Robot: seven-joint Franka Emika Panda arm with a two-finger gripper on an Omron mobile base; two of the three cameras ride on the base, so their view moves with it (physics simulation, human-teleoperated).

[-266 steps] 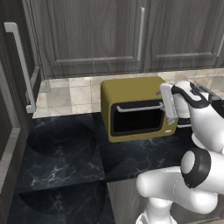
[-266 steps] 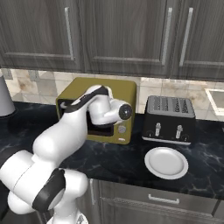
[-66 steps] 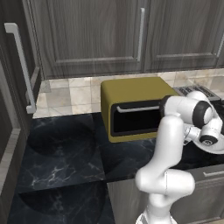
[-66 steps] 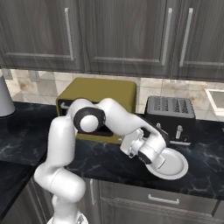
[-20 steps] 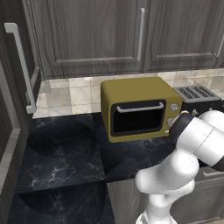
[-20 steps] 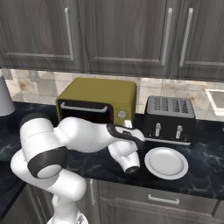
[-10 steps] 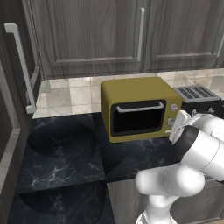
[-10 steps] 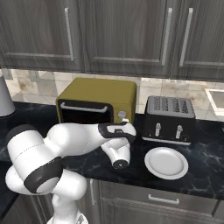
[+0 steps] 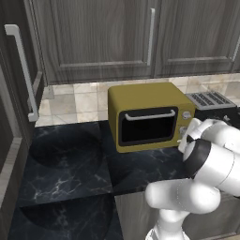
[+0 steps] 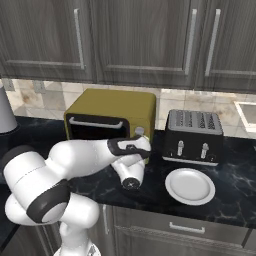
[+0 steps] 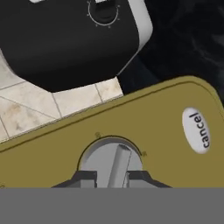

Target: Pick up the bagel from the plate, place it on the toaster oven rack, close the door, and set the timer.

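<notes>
The mustard-yellow toaster oven (image 9: 145, 101) stands on the counter with its dark glass door (image 9: 147, 127) closed. My gripper (image 11: 111, 177) is pressed against the oven's right-hand control panel. Its fingertips (image 11: 85, 178) are shut on either side of the ridge of a silver knob (image 11: 113, 157), next to an oval white "cancel" button (image 11: 197, 130). From the right base view my hand (image 10: 131, 150) reaches up under the oven's upper knob (image 10: 140, 131). The white plate (image 10: 190, 186) lies bare in front of the black toaster. The bagel and the rack are hidden.
A black slot toaster (image 10: 194, 135) stands just right of the oven, close to my hand. Dark cabinets (image 9: 140, 37) hang above the tiled backsplash. The black marble counter (image 9: 70, 164) stretches left of the oven. A grey cylinder (image 10: 5, 115) stands at the far left.
My hand has risen from beside the plate to the oven's control panel, and the fingers have closed onto the knob. The plate, oven and toaster have not moved.
</notes>
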